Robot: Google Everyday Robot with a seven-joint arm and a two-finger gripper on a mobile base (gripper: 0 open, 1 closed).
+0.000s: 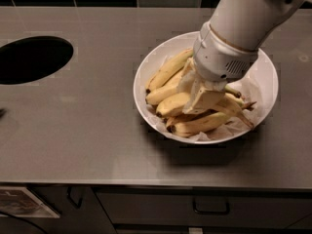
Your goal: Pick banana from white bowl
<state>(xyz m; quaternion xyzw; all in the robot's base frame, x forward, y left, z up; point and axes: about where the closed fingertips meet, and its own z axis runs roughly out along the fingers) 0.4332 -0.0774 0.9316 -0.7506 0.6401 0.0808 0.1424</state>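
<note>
The thick white arm (246, 13) slants down from the upper right over the wide, shallow glossy white bowl (150, 63) on a grey metal counter (97, 130). Its cream-coloured gripper (202, 100) presses into the heap of fruit, against the plump, curved yellow banana (171, 105) lying mid-bowl on crumpled white paper (253, 89). Whether the gripper is apart or clamped cannot be told.
</note>
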